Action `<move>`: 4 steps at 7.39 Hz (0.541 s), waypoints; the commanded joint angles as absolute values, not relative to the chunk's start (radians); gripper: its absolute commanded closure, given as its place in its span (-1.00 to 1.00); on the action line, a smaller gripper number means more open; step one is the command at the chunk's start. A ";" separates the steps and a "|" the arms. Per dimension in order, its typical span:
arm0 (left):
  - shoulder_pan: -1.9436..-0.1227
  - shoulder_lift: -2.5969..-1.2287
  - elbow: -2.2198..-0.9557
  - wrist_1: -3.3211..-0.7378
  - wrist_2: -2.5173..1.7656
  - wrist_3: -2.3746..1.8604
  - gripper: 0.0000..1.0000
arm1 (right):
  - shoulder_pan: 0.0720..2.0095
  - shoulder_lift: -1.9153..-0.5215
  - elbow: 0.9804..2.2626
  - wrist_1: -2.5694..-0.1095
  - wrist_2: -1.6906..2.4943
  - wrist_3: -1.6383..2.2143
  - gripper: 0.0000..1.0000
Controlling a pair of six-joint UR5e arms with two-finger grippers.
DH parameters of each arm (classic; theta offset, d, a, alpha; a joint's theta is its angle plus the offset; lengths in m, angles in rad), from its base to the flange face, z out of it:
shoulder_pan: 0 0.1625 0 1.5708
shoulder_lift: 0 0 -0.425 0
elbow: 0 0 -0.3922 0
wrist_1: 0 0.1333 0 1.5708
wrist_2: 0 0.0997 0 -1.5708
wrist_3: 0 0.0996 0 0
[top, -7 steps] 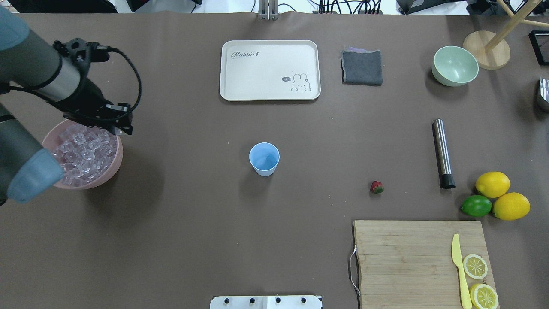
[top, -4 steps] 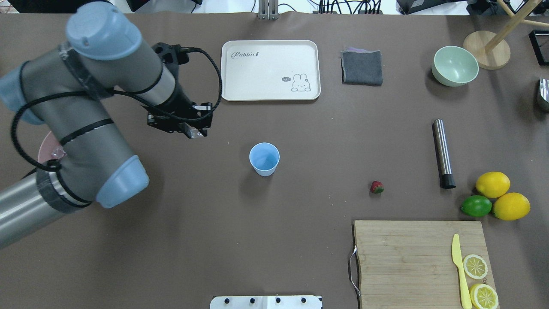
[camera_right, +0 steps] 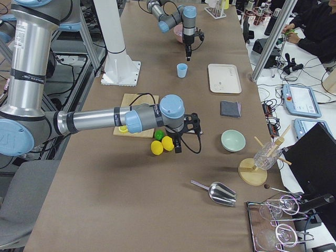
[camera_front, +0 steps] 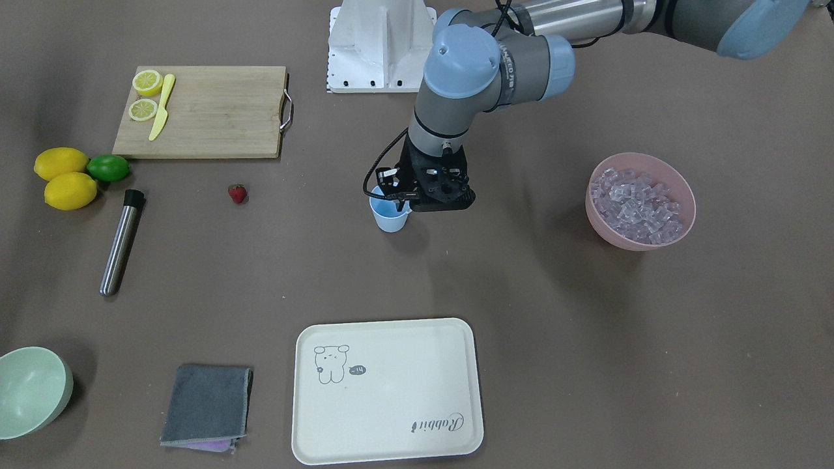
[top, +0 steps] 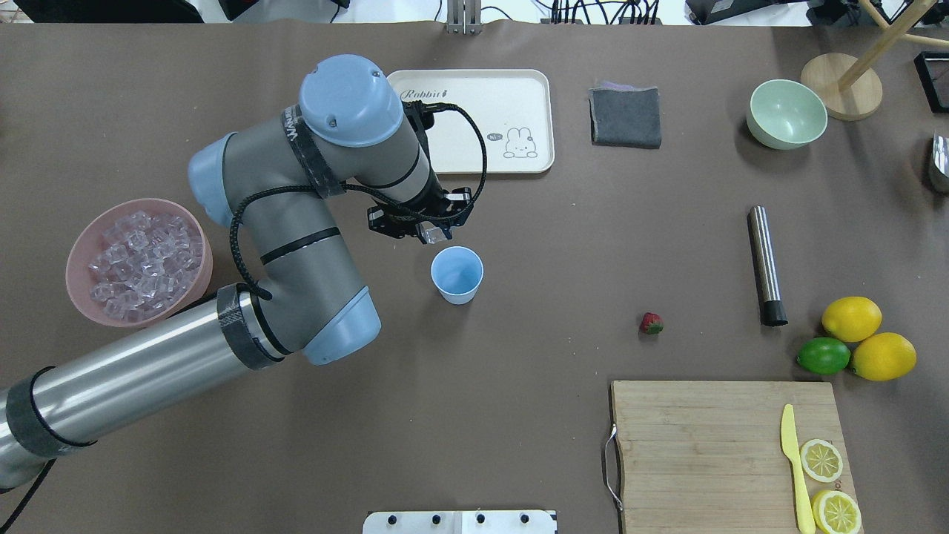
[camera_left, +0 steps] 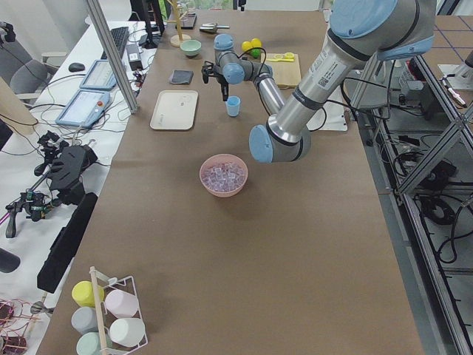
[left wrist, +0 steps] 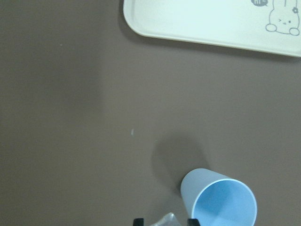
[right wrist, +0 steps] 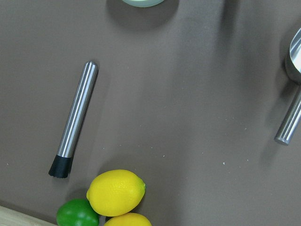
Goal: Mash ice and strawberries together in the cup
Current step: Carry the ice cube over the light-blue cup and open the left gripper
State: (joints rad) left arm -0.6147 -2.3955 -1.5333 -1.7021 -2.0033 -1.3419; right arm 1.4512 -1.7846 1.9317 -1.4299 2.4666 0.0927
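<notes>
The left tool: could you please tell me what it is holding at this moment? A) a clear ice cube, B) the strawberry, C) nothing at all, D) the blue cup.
A: a clear ice cube sits pinched in the left tool close by the cup, while the strawberry lies on the table.

Overhead view: high behind robot, looks down on whole surface (top: 519,356). Front view: across from robot, faces it, looks steeply down. Both show blue cup (top: 457,274), rabbit tray (top: 467,122). Side views: far off, one at each end. Left wrist: close above cup. Right wrist: close above lemons (right wrist: 116,192), metal muddler (right wrist: 75,120).
</notes>
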 commanded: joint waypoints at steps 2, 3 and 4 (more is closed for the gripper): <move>-0.578 -2.402 -1.505 -1.741 -1.983 -1.380 -0.63 | 1.448 -1.789 1.933 -1.428 2.468 0.098 -1.00; -0.575 -2.402 -1.511 -1.741 -1.985 -1.390 -0.90 | 1.448 -1.792 1.936 -1.428 2.470 0.098 -1.00; -0.577 -2.398 -1.523 -1.738 -1.990 -1.388 -0.90 | 1.450 -1.795 1.939 -1.428 2.470 0.098 -1.00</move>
State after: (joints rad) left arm -0.5783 -2.4008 -1.5115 -1.7402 -1.9859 -1.3826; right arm 1.4487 -1.7909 1.9356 -1.4281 2.4689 0.0981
